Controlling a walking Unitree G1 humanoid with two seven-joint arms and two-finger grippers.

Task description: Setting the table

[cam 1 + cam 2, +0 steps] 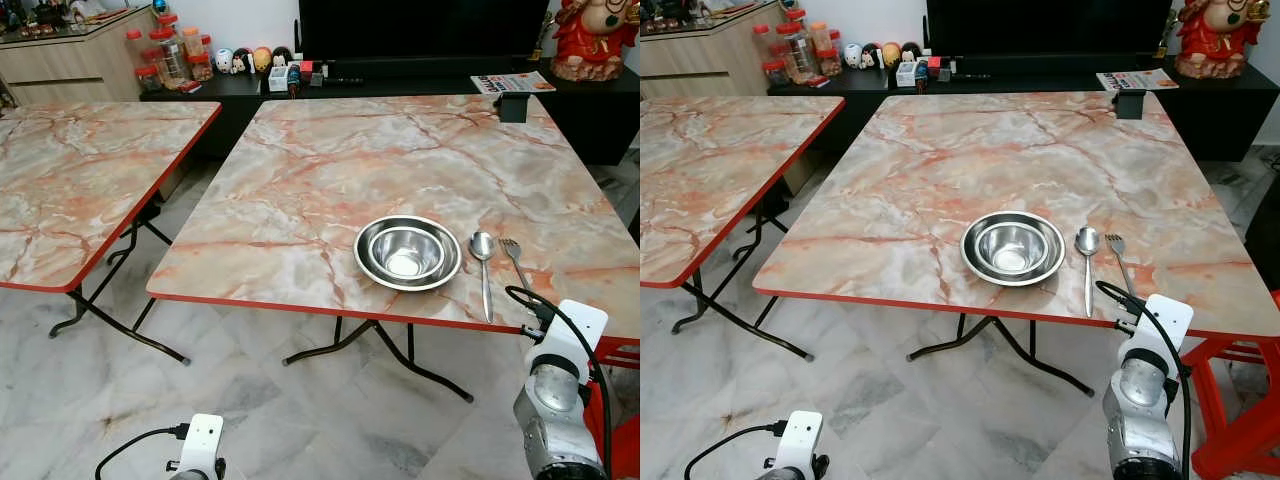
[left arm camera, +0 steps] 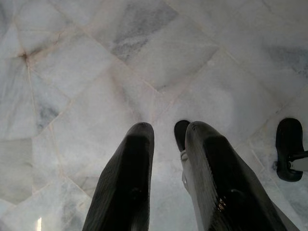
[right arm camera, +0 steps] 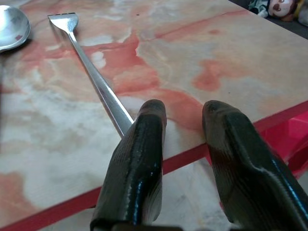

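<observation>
On the marble-patterned table (image 1: 330, 180), near its front edge, a small steel bowl (image 1: 406, 251) sits inside a wider steel dish (image 1: 372, 262). Just right of them lie a spoon (image 1: 483, 262) and a fork (image 1: 514, 258), side by side with handles toward me. My right gripper (image 3: 183, 120) is open at the table's red front edge, right at the end of the fork handle (image 3: 96, 84), with nothing between its fingers. The silver right arm (image 1: 555, 390) rises below that edge. My left gripper (image 2: 166, 139) hangs open over the floor.
A second marble table (image 1: 80, 180) stands to the left across a floor gap. A dark TV console (image 1: 250, 85) with jars and figurines runs along the back. A black box (image 1: 513, 106) sits at the table's far right corner. A red stool (image 1: 1240, 410) is at my right.
</observation>
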